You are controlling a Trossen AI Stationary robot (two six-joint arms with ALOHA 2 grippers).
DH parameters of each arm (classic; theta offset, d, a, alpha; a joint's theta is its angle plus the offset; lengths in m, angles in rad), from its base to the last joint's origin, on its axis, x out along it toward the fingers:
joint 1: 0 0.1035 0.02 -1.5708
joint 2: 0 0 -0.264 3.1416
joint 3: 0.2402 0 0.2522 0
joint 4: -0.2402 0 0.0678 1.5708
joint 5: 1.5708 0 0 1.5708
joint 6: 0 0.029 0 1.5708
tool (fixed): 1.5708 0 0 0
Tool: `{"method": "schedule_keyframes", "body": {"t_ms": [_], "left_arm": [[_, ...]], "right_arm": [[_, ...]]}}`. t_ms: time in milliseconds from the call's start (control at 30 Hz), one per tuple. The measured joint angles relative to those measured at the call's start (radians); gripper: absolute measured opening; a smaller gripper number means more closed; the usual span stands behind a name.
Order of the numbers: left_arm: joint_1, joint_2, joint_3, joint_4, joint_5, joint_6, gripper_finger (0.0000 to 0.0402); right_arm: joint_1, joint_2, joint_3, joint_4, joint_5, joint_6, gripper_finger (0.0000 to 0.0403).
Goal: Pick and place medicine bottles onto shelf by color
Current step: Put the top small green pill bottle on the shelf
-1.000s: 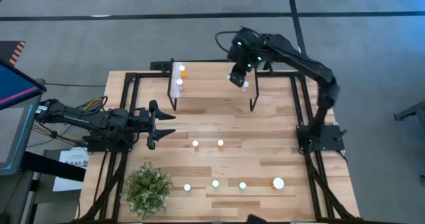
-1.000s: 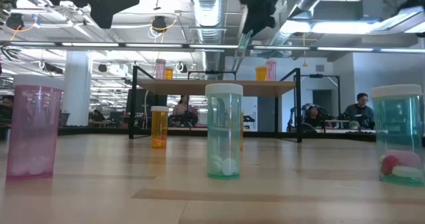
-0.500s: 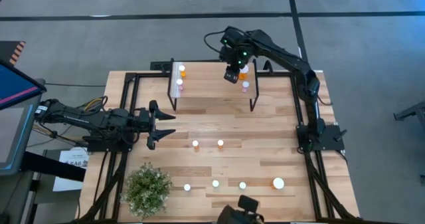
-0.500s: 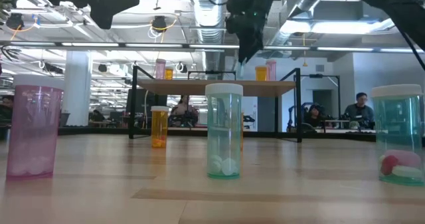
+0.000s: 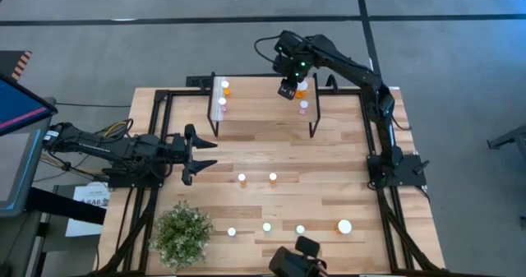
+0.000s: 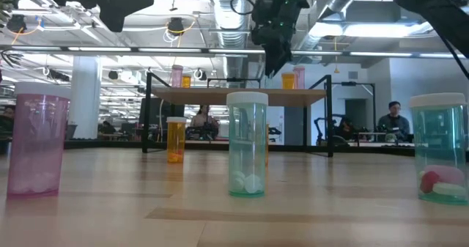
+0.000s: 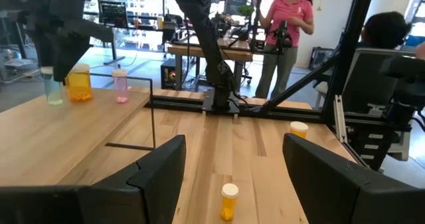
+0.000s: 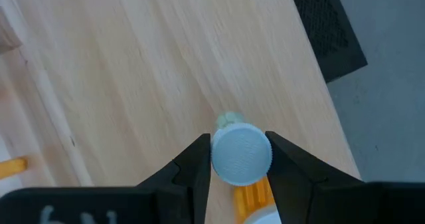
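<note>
Surface has six bottles left: in the low view a green one holds white pills and a teal one red-and-white capsules. Over the last second the right tool came down over the shelf, clamped on a pale green bottle beside the orange bottle and pink bottle. Placement looks close. Left tool waits, partly open.

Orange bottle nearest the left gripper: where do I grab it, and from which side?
The orange bottle stands upright with bare table around it. Grip its round body just below the white cap, coming in level from the open left gripper facing it.
</note>
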Motion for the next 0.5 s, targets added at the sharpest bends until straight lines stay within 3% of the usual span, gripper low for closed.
{"method": "schedule_keyframes", "body": {"t_ms": [500], "left_arm": [[0.0,0.0,0.0,0.0,0.001,0.0,0.024]], "right_arm": [[0.001,-0.003,-0.028,0.027,0.0,0.0,0.015]]}}
